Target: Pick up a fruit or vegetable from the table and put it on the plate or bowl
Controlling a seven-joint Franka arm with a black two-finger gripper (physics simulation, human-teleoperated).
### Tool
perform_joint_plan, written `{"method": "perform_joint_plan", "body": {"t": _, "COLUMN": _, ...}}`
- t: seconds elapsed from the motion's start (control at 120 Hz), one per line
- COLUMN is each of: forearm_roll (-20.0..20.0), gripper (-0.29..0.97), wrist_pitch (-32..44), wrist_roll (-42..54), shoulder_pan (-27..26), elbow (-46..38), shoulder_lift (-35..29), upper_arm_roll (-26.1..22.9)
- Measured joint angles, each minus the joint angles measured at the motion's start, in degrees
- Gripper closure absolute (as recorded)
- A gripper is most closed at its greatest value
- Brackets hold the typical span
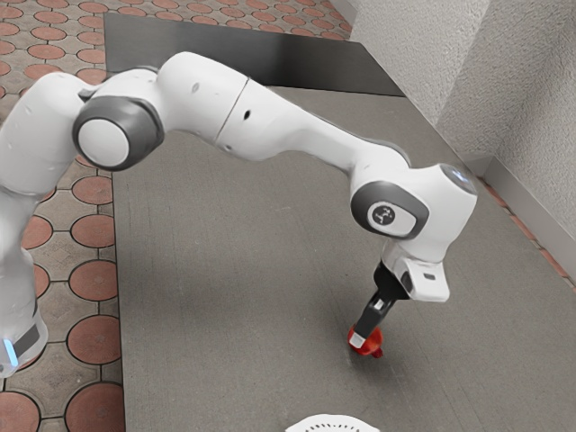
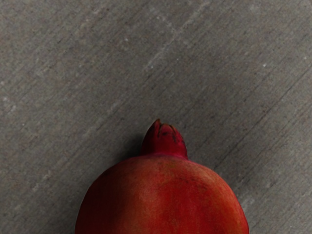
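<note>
A red pomegranate (image 1: 371, 346) lies on the grey table (image 1: 234, 297) toward the exterior view's lower right. My black gripper (image 1: 364, 340) is down at the fruit, its tip right against the fruit's near side and partly covering it. In the wrist view the pomegranate (image 2: 163, 195) sits just under my hand, with its small crown (image 2: 164, 139) pointing away over the bare tabletop. A white plate (image 1: 331, 423) with a patterned rim peeks in at the exterior view's bottom edge, a short way in front of the fruit.
The table's far part is a darker slab (image 1: 243, 45). A pale wall (image 1: 504, 81) runs along the exterior view's right side, close to the table's edge. Tiled floor (image 1: 81, 270) lies to the left.
</note>
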Motion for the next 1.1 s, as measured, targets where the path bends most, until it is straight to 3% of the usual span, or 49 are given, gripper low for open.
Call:
{"method": "perform_joint_plan", "body": {"t": 0.233, "forearm_roll": -0.16, "gripper": 0.08, "wrist_pitch": 0.24, "wrist_roll": 0.76, "shoulder_pan": 0.06, "elbow": 0.07, "shoulder_lift": 1.2, "upper_arm_roll": 0.0}}
{"method": "perform_joint_plan", "body": {"t": 0.4, "forearm_roll": -0.08, "gripper": 0.33, "wrist_pitch": 0.4, "wrist_roll": 1.1, "shoulder_pan": 0.33, "elbow": 0.45, "shoulder_lift": 1.68, "upper_arm_roll": 0.05}}
{"method": "perform_joint_plan", "body": {"t": 0.567, "forearm_roll": 0.27, "gripper": 0.41, "wrist_pitch": 0.46, "wrist_roll": 1.26, "shoulder_pan": 0.16, "elbow": 0.67, "shoulder_lift": -1.92, "upper_arm_roll": 0.0}}
{"method": "perform_joint_plan", "body": {"t": 0.742, "forearm_roll": 0.45, "gripper": 0.4, "wrist_pitch": -0.91, "wrist_roll": 1.2, "shoulder_pan": -9.2, "elbow": 0.55, "shoulder_lift": -8.03, "upper_arm_roll": -0.03}}
{"method": "perform_joint_plan", "body": {"t": 1.1, "forearm_roll": 0.86, "gripper": 0.41, "wrist_pitch": -1.49, "wrist_roll": 0.81, "shoulder_pan": -19.67, "elbow": 1.06, "shoulder_lift": -6.53, "upper_arm_roll": 0.05}}
